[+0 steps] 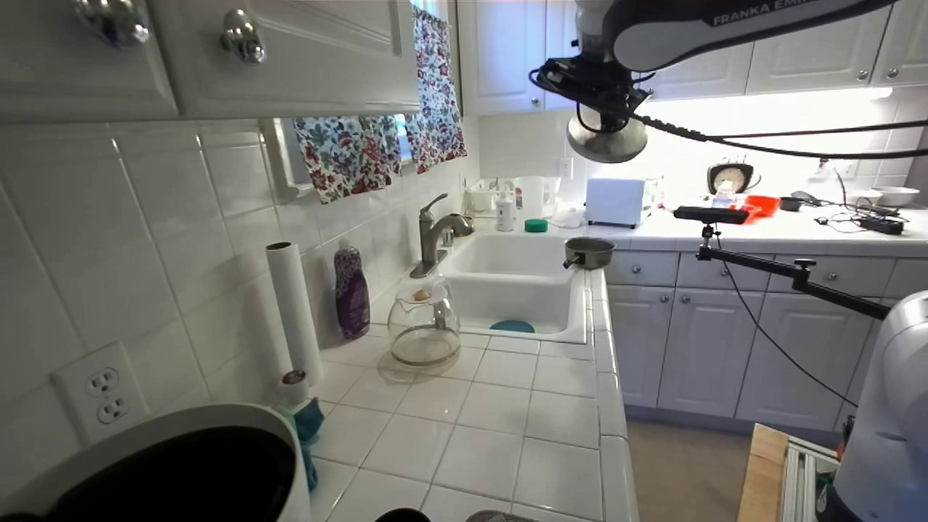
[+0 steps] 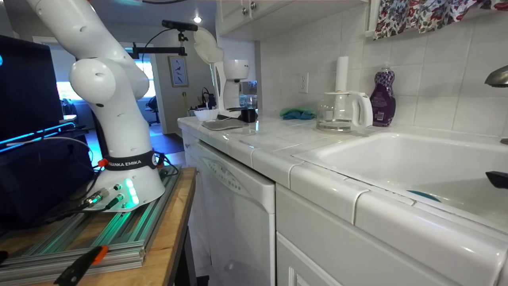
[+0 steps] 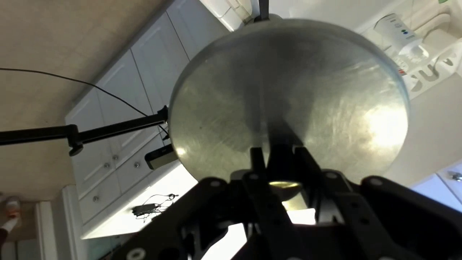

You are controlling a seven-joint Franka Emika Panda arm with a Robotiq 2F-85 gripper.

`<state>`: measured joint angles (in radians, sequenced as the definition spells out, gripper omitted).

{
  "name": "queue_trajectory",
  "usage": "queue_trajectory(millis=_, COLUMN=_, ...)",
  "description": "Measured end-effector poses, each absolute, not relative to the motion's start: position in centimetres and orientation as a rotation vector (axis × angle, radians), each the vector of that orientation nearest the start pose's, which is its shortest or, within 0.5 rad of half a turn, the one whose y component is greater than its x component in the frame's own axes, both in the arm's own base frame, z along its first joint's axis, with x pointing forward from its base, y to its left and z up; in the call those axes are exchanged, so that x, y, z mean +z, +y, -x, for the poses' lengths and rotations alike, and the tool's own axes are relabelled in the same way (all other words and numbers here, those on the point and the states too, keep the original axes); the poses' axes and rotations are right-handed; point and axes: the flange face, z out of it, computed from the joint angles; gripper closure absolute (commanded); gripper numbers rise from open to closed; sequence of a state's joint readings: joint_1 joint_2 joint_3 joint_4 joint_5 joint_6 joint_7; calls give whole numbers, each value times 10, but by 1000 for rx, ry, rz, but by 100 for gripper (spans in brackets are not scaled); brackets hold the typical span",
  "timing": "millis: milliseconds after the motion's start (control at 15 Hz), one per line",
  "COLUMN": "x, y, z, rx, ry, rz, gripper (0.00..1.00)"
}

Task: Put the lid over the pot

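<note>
The lid (image 3: 317, 101) is held aloft by the hand (image 3: 279, 155), whose fingers are closed on it at its centre, where detail is lost in shadow. In an exterior view, the pot (image 1: 591, 254) is seen below, well apart from the lid, at the edge of the sink (image 1: 507, 297). On the tiled counter (image 1: 500, 384), a glass carafe (image 1: 420, 330) is shown.

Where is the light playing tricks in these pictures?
Wrist view: glare near the right edge of the lid, a dark patch, shadow or reflection, down its middle, and the gripper mostly black; in an exterior view, the back wall washed out near white; in an exterior view, shiny highlights on the counter edge.
</note>
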<state>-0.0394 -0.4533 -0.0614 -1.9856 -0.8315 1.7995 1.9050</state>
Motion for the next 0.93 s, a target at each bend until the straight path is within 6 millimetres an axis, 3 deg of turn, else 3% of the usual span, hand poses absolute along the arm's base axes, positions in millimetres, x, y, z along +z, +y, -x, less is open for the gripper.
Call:
queue_trajectory(millis=400, x=697, y=-161, z=-456, rx=-1152, ry=2745, rz=1738, gripper=94)
queue_trajectory(millis=933, x=691, y=-213, z=-507, rx=-894, ry=2774, rz=1763, gripper=94)
